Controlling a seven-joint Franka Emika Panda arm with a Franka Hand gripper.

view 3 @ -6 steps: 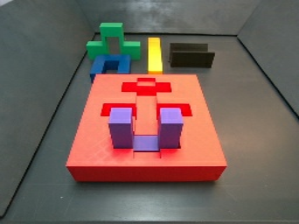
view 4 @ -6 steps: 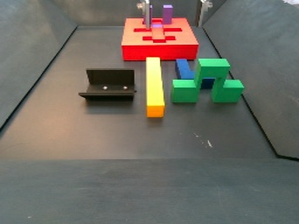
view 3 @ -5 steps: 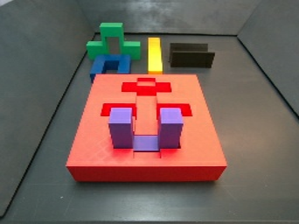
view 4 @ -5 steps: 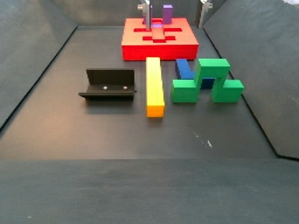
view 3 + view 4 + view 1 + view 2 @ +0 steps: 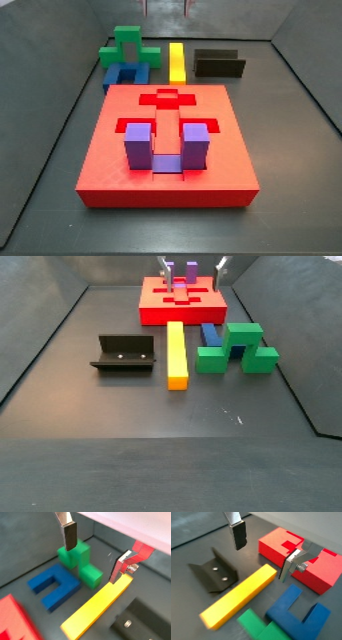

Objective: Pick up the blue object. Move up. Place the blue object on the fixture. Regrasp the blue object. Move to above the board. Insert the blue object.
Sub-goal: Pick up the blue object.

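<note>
The Franka arm's two-finger gripper [image 5: 95, 554] hung above the floor with its flat silver fingers spread wide and nothing between the dark pads, as both wrist views showed. In a side view only the finger tips [image 5: 193, 268] appeared, at the upper edge of the picture above the far end of the board.

The small dark blue U-shaped block [image 5: 55, 587] lay flat on the dark floor, untouched, its open side facing the large flat red slab with shaped cut-outs [image 5: 167, 150]. In a side view the blue block [image 5: 126, 75] sat just beyond the board's far edge, touching the bright green stepped block [image 5: 130, 45] behind it. The long yellow bar [image 5: 175, 353] lay beside both, between them and the small black fixture with its raised back wall [image 5: 124, 354], which stood apart on the floor.

A purple U-shaped block [image 5: 166, 146] stood upright in the near part of the board, its two prongs pointing up. A cross-shaped recess [image 5: 167, 98] lay open further along the red surface.
</note>
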